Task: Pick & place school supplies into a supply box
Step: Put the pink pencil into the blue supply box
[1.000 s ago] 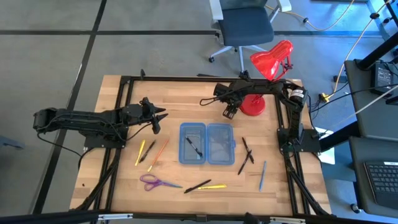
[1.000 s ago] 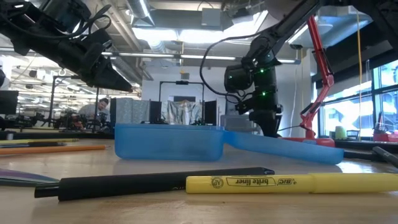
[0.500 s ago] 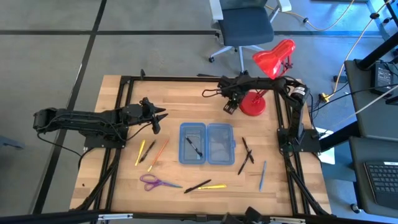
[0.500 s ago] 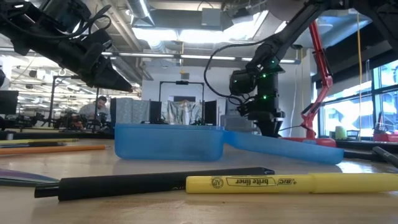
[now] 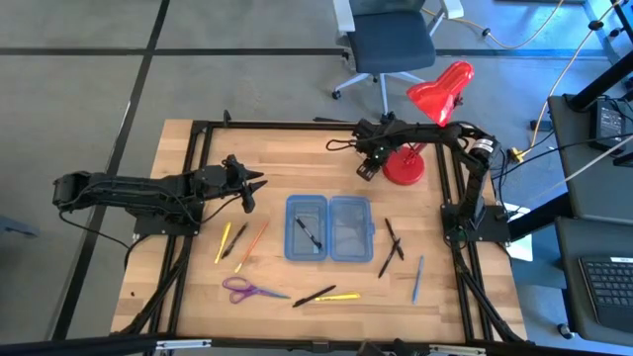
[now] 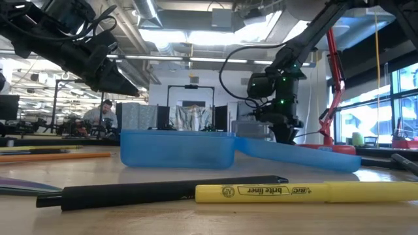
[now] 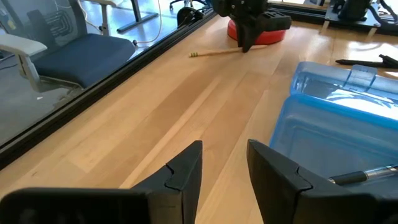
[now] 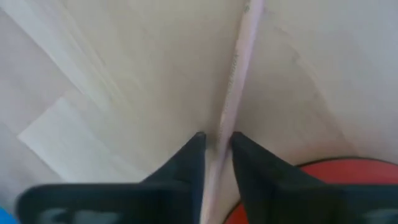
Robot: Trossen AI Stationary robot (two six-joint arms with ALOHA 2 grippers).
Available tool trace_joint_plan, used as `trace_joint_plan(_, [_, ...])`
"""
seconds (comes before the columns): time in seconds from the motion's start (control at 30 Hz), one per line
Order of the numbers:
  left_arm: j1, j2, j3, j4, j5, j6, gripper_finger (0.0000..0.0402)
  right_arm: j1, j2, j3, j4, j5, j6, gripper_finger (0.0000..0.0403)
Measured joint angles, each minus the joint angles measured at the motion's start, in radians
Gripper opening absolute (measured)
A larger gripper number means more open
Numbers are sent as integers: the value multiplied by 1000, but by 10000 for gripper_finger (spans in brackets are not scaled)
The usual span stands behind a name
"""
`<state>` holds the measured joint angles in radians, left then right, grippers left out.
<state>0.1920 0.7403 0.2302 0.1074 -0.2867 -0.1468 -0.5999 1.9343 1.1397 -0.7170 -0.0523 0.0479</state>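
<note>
1. High view: your right gripper sits just beside the red lamp base, beyond the translucent blue plastic pencil case.
2. Left wrist view: your left gripper is unclenched beside the case; the wood-coloured pencil lies lengthwise toward the lamp base.
3. Right wrist view: fingers are closing around that pencil.

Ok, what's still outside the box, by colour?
black pens: 4
yellow pens: 2
orange pencil: 1
blue pen: 1
wood pencil: 1
purple scissors: 1
Total: 10
</note>
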Motion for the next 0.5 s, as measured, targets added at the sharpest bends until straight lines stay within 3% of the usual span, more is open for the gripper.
trace_joint_plan(0.17, [0,0,0,0,0,0,116,1,0,0,-1,7,0,20])
trace_joint_plan(0.5, [0,0,0,0,0,0,120,26,-38,-8,1,55,-1,18])
